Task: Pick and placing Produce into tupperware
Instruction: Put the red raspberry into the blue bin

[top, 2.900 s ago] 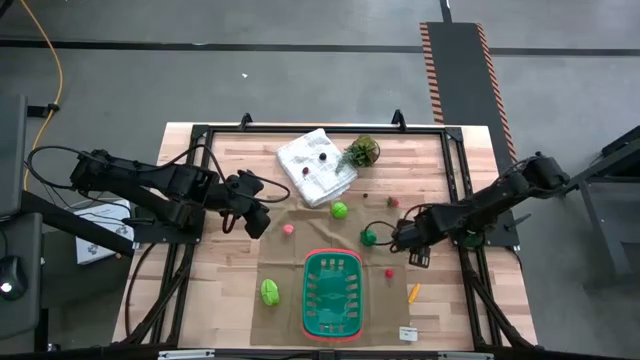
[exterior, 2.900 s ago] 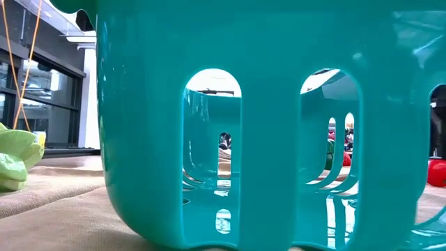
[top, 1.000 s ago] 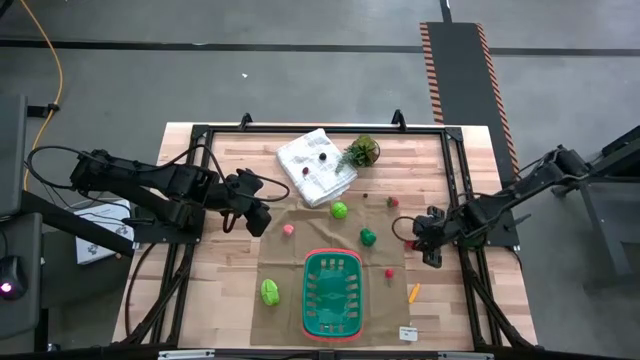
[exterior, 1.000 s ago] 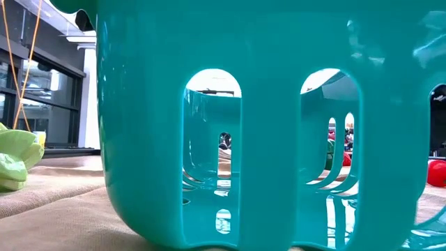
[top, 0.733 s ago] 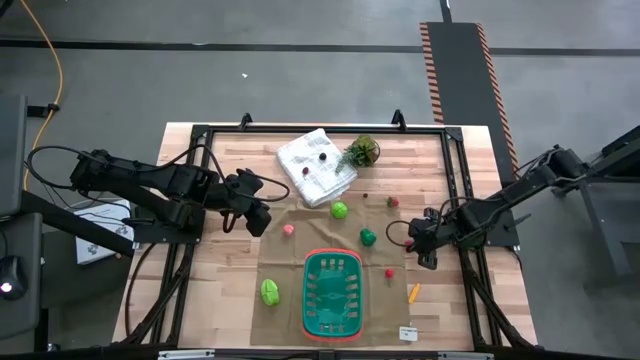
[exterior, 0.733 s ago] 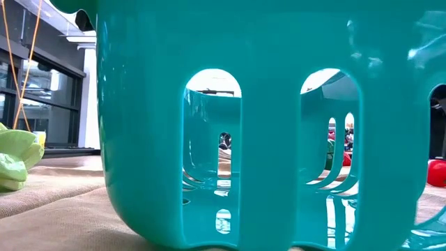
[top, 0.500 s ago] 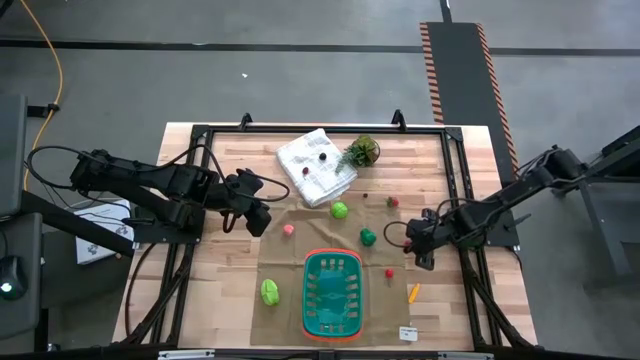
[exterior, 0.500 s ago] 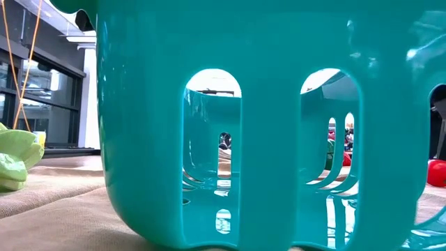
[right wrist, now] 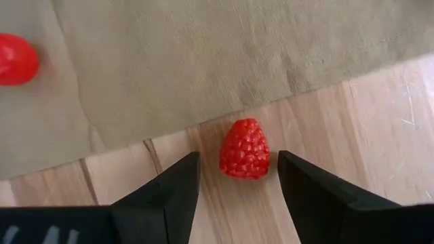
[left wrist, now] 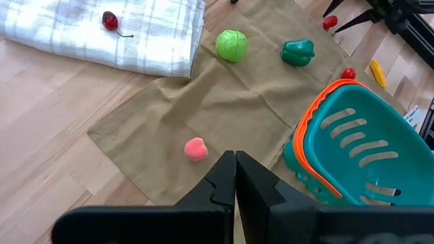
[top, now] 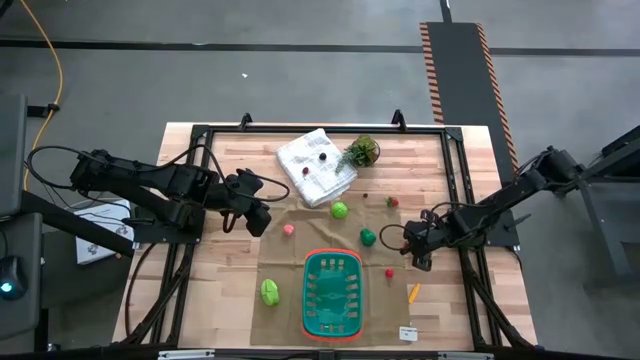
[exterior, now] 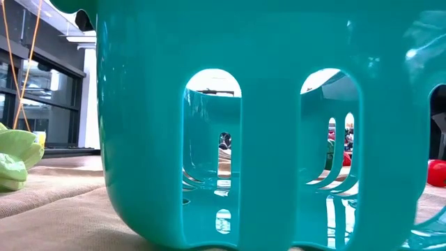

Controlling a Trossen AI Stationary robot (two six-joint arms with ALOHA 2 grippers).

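Down low on the table's right side: right gripper (top: 412, 251), fingers spread, one either side of a red raspberry (right wrist: 245, 149), not touching it. Raspberry flat on bare wood, just off the edge of the tan cloth (right wrist: 203, 61). Another small red piece (right wrist: 15, 59) near it, on the cloth.

Farther out, on the same cloth: dark green pepper (top: 369, 237), round light green cabbage (top: 340, 210) beyond it, pink piece (top: 288, 229) toward the left arm. Orange carrot-like piece (top: 413, 292) on wood near the table's front right.

Tupperware (top: 332, 254), a green basket with a red-orange rim, at the cloth's front middle, upright, with nothing seen inside. Leafy green lettuce (top: 270, 292) just beside its left wall. In the low view, mostly the basket's slotted wall (exterior: 244, 42), the lettuce at one side.

Left gripper (top: 258, 222) over the table's left side, above the cloth's edge, fingers pressed together on nothing, well apart from the basket.

At the far edge: folded white towel (top: 317, 165) with a dark cherry (top: 322, 156) on it, and a small potted plant (top: 360, 152) beside it.
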